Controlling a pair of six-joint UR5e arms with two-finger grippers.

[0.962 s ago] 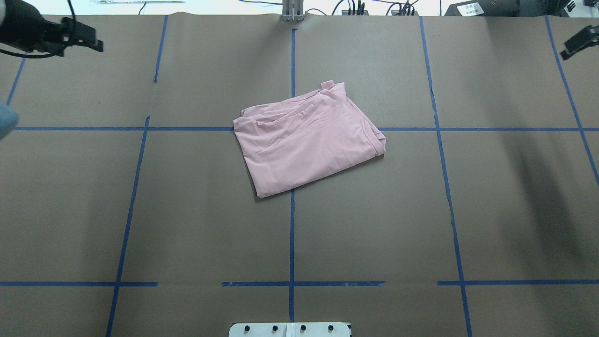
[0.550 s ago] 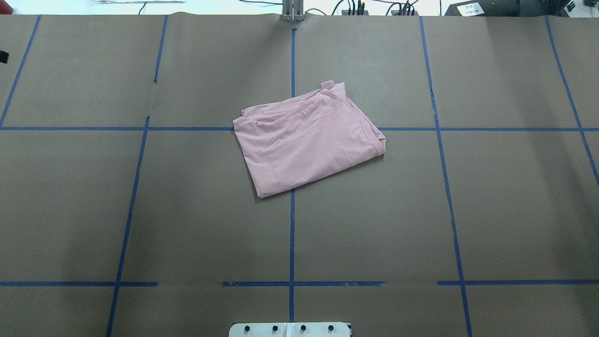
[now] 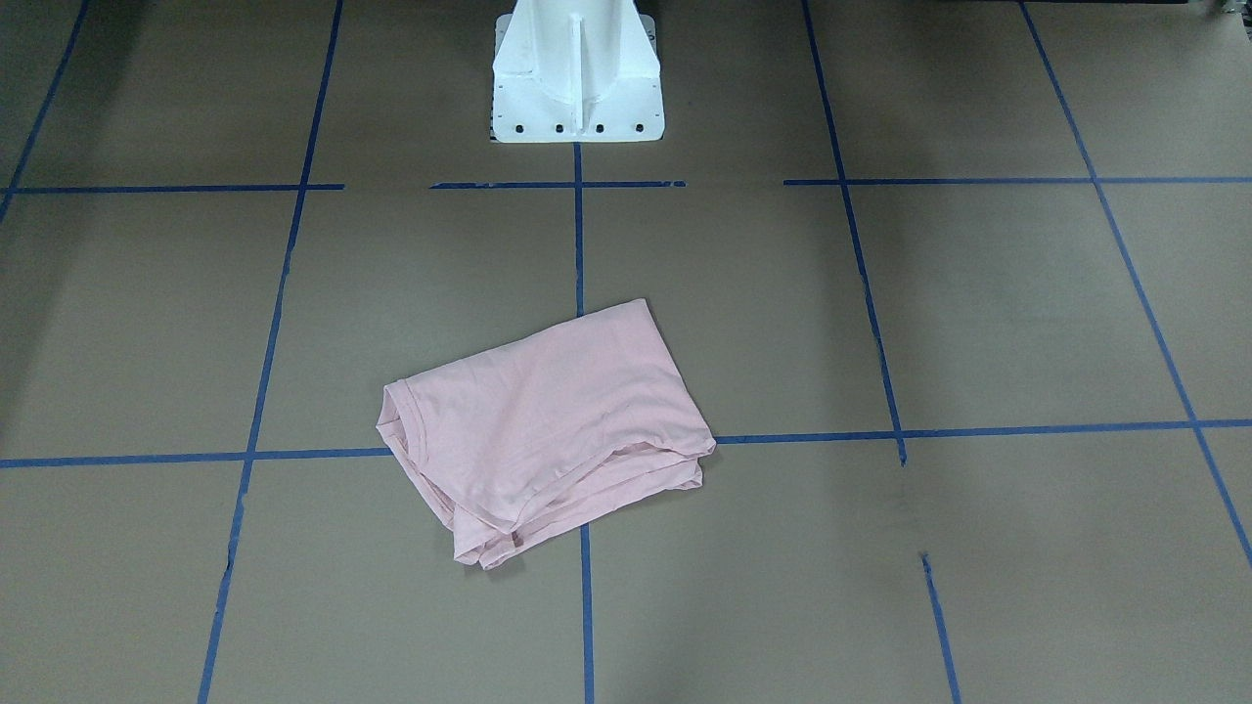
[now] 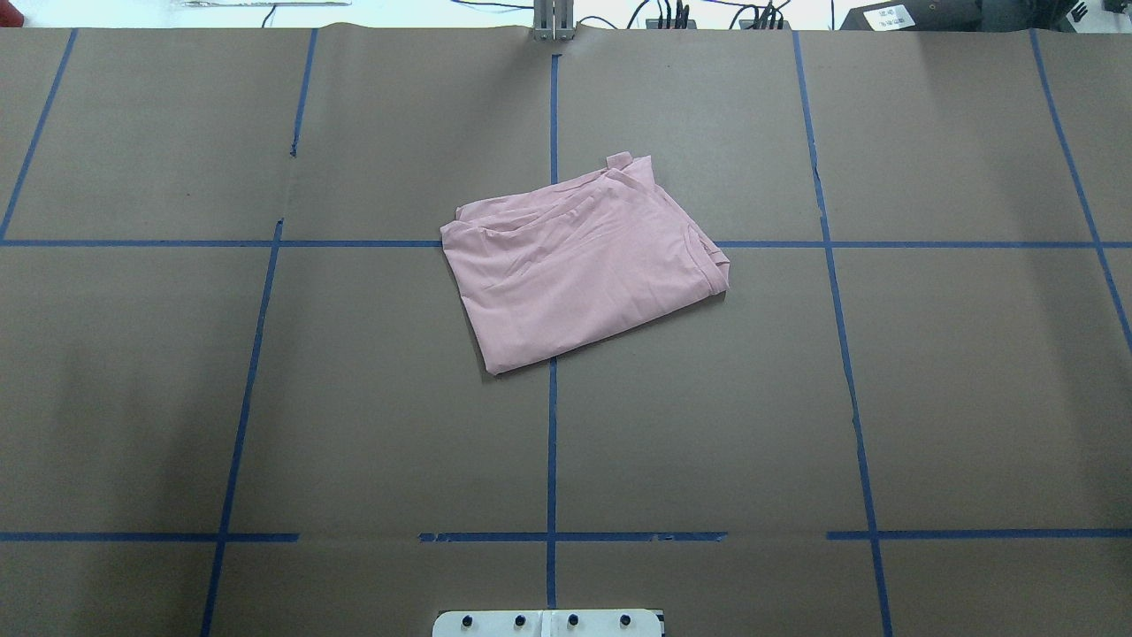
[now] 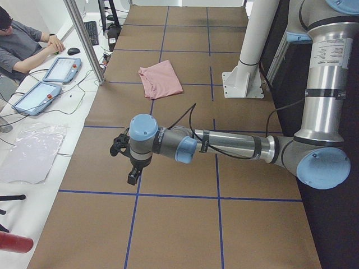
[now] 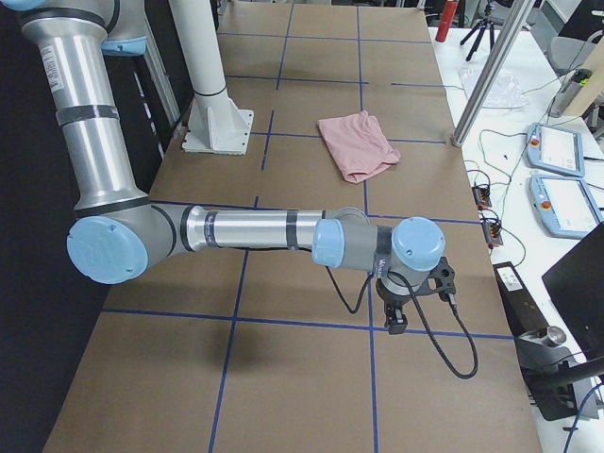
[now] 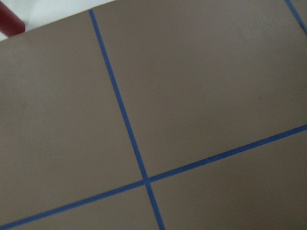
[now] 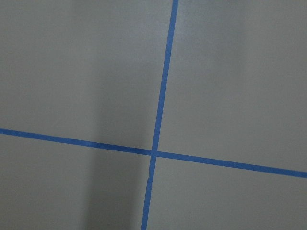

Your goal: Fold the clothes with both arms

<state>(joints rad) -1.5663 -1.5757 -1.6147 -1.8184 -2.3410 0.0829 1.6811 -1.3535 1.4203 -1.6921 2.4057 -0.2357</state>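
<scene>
The clothes [image 4: 579,265], a pale pink T-shirt folded into a slanted rectangle with the plain side up, lie alone at the table's middle, also seen in the front view [image 3: 548,425] and small in the side views [image 5: 159,78] [image 6: 357,143]. Neither arm touches them. The left arm stretches low over the table's left end, and its gripper [image 5: 132,175] points down. At the opposite end the right gripper [image 6: 397,321] hangs likewise. Both show only in the side views, so I cannot tell whether they are open or shut. Both wrist views hold only brown paper and blue tape, save for a white strip and something red in a corner of the left one.
Blue tape lines [image 4: 552,425] divide the brown paper cover into squares. The white pedestal base [image 3: 577,73] stands at the robot's edge. A person [image 5: 22,39] sits at a side bench with tablets [image 5: 61,70]. More pendants [image 6: 557,151] and cables lie beyond the far edge.
Both grippers stood at the overhead view's far corners a second ago and have withdrawn sideways out of that view. The folded shirt has not moved.
</scene>
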